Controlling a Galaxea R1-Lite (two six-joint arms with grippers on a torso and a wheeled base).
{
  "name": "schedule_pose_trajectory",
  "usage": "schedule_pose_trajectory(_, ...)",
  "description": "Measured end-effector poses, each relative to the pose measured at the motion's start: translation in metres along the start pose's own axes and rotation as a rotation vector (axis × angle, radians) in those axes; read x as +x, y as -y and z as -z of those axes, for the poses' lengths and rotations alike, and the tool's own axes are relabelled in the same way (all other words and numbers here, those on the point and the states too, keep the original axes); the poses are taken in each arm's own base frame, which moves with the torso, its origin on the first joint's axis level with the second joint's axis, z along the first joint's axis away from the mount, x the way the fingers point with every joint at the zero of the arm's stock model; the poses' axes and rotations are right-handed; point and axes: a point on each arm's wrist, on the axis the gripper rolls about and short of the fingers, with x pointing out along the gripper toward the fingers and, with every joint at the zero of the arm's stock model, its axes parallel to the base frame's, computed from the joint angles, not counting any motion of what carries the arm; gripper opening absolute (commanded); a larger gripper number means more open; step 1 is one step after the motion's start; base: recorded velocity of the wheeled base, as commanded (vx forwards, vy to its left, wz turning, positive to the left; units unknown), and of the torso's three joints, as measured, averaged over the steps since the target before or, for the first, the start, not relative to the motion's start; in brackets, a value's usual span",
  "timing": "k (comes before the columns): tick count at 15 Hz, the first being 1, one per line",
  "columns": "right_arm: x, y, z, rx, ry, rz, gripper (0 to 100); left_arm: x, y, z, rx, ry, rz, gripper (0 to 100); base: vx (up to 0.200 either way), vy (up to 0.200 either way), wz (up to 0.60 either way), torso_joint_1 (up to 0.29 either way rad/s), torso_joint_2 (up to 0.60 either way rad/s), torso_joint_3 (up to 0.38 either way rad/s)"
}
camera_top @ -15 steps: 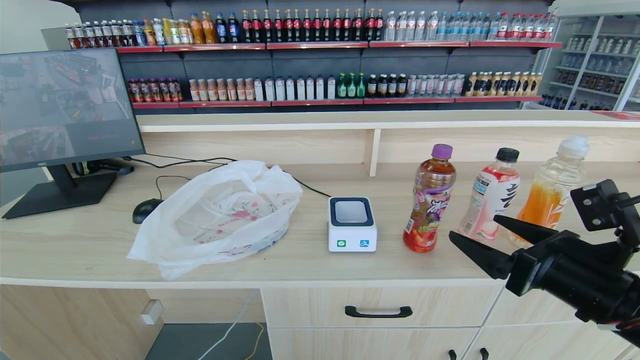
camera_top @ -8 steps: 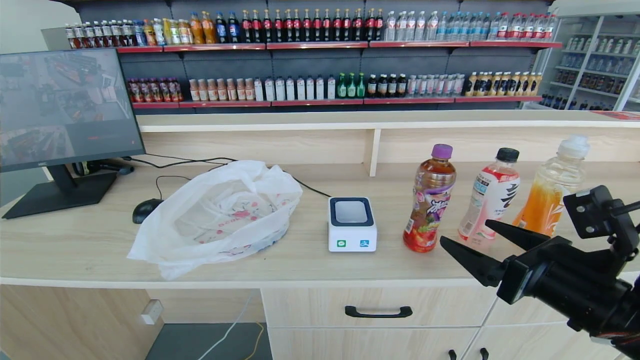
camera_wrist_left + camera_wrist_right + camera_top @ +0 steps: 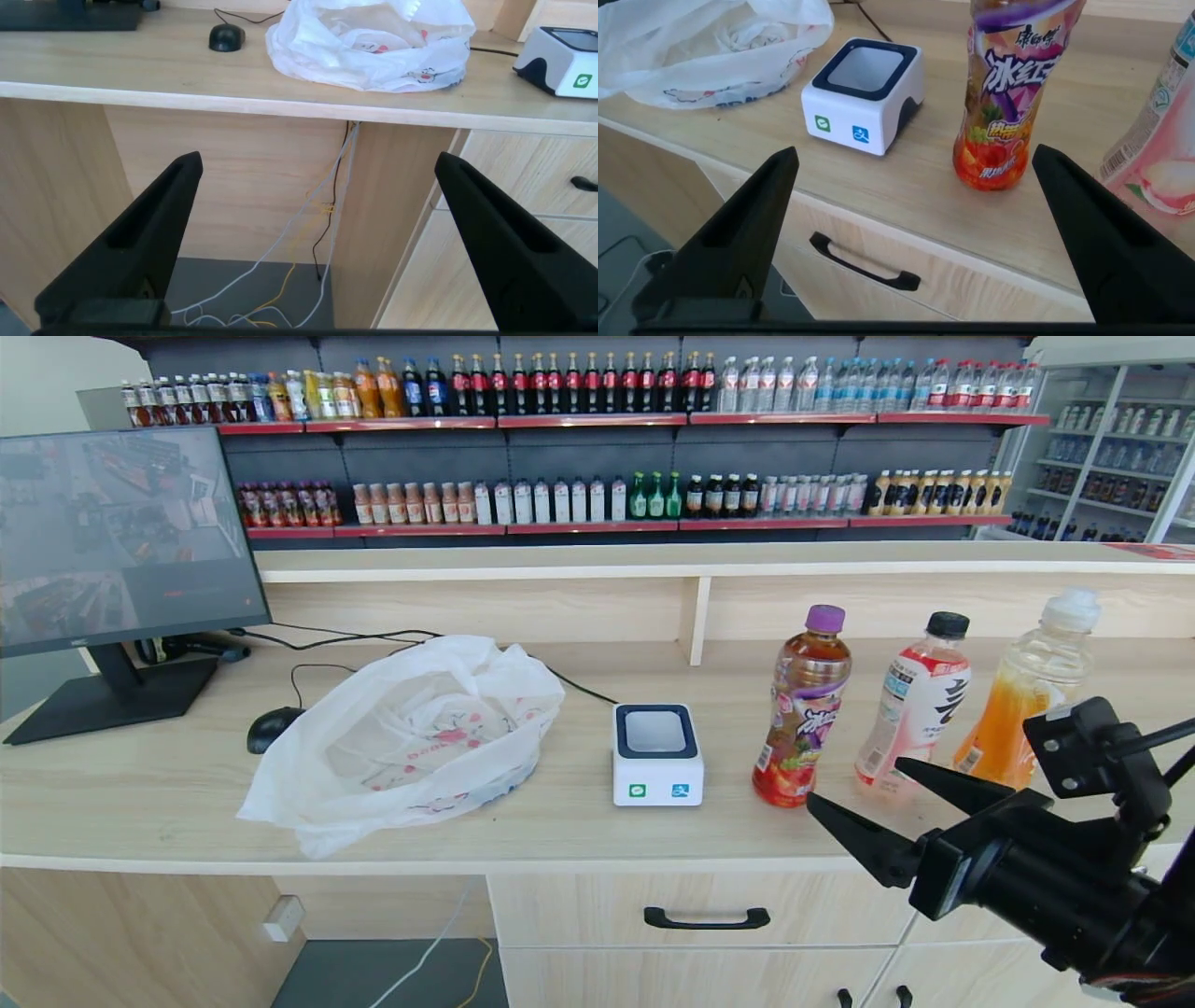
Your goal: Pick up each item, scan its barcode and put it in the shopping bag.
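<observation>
Purple-capped bottle of red fruit drink (image 3: 803, 709) stands upright on the pale wooden counter (image 3: 168, 793), untouched, so the first pick-up looks to be the step in hand. The right gripper (image 3: 854, 779) hangs just before it at the counter's front edge, fingers spread wide, holding and touching nothing. Next it probably has to advance, straddle the bottle's body and close. Beyond stand the white box scanner (image 3: 657, 753) and the crumpled white plastic shopping bag (image 3: 411, 737). The left gripper (image 3: 318, 168), equally wide and empty, hangs below counter level.
</observation>
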Motion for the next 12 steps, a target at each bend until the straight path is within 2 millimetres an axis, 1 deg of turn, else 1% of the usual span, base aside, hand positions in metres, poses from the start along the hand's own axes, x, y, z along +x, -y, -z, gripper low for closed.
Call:
schedule_pose_trajectory(4,0.005,0.0,0.009,-0.032,-0.032,0.024,100,0.0,0.0,0.0,-0.001,0.0,0.0,100,0.0,0.0,0.0,0.0,0.0,0.0)
schedule_pose_trajectory(7,0.013,-0.001,0.008,-0.029,0.022,0.023,100,0.0,0.0,0.0,-0.002,0.0,0.0,100,0.0,0.0,0.0,0.0,0.0,0.0)
schedule_pose_trajectory(9,0.02,-0.003,0.004,-0.021,0.09,0.015,100,0.0,0.0,0.0,-0.001,0.0,0.0,100,0.0,0.0,0.0,0.0,0.0,0.0)
schedule_pose_trajectory(12,0.029,0.005,0.007,-0.014,0.095,0.078,100,0.0,0.0,0.0,-0.001,0.0,0.0,100,0.0,0.0,0.0,0.0,0.0,0.0)
